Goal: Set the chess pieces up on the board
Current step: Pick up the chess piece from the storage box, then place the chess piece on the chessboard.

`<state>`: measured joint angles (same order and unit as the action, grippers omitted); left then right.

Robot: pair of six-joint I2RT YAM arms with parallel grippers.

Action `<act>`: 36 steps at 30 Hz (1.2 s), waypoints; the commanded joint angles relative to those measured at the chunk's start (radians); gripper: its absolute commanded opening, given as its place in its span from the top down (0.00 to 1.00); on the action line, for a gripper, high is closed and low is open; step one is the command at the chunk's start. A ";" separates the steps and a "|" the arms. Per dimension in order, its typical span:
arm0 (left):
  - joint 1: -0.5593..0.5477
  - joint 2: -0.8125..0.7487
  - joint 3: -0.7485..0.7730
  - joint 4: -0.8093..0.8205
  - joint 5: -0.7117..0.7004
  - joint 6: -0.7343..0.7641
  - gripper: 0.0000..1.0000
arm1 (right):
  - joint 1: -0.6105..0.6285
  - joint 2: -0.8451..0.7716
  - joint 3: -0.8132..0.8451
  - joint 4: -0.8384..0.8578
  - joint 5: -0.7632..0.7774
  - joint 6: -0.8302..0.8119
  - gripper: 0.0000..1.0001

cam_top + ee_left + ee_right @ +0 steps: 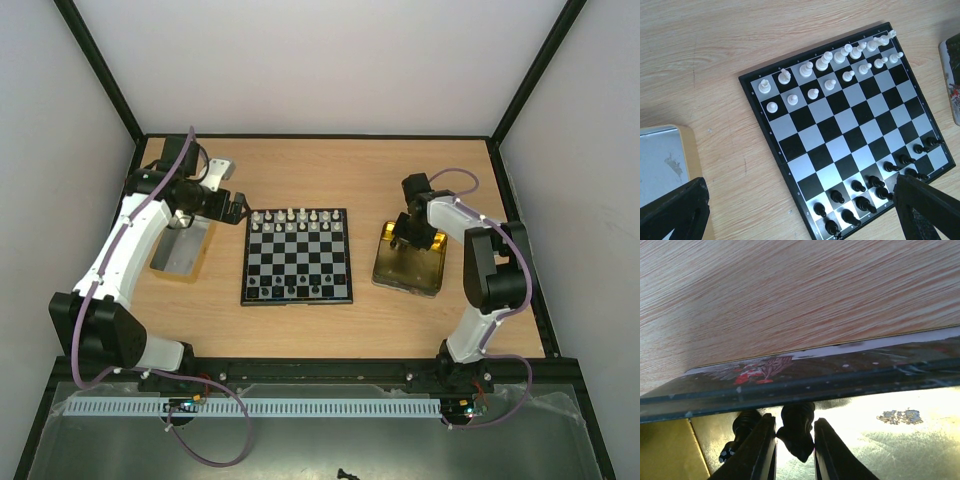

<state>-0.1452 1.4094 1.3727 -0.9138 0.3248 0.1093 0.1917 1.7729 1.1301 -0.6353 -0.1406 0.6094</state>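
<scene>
A pale wooden worktop (pixel 300 170) is seen carrying everything. The board (pixel 298 258) is laid flat at its middle, between the two grippers. Its far left corner is just beside the left gripper (pixel 237 208), and its right edge is set apart from the right gripper (pixel 408 238).

A gold tray (pixel 432 275) is placed directly under the right gripper, on the side away from the board. A silver tray (pixel 180 255) is set under the left arm, to the near side of the left gripper.

The left gripper is held above the worktop with its jaws spread wide. In its wrist view the two dark fingers (pixel 675 210) are shown at the bottom corners, and the board is seen through the gap between them.

The right gripper (pixel 794 419) is lowered inside the gold tray, past its dark printed wall (pixel 840 375). Its fingers (pixel 762 450) are drawn in against both sides of a black piece (pixel 797 432), so it is seen clamped on that piece. A second black piece (pixel 742 427) is lying on the tray floor just outside one finger.

On the board, the white pieces (pixel 298 220) are ranged in two rows along the far edge, the edge nearest the left gripper. The black pieces (pixel 295 290) are stood along the near edge, farther from both grippers. The squares between the two sets are left bare.
</scene>
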 commanded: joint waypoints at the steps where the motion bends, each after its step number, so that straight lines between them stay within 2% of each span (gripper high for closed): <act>1: 0.007 -0.010 -0.009 -0.017 0.016 0.006 0.00 | -0.005 -0.004 -0.001 -0.021 0.020 -0.002 0.82; 24: 0.007 -0.006 -0.021 0.005 0.047 -0.009 0.00 | 0.009 -0.208 0.036 -0.211 0.037 -0.020 0.83; 36: 0.007 -0.005 -0.028 0.019 0.051 -0.014 0.00 | 0.266 -0.235 0.136 -0.315 0.036 0.072 0.83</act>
<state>-0.1452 1.4094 1.3598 -0.9016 0.3630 0.1017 0.3859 1.5620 1.2095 -0.8719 -0.1131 0.6327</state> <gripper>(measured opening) 0.997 0.167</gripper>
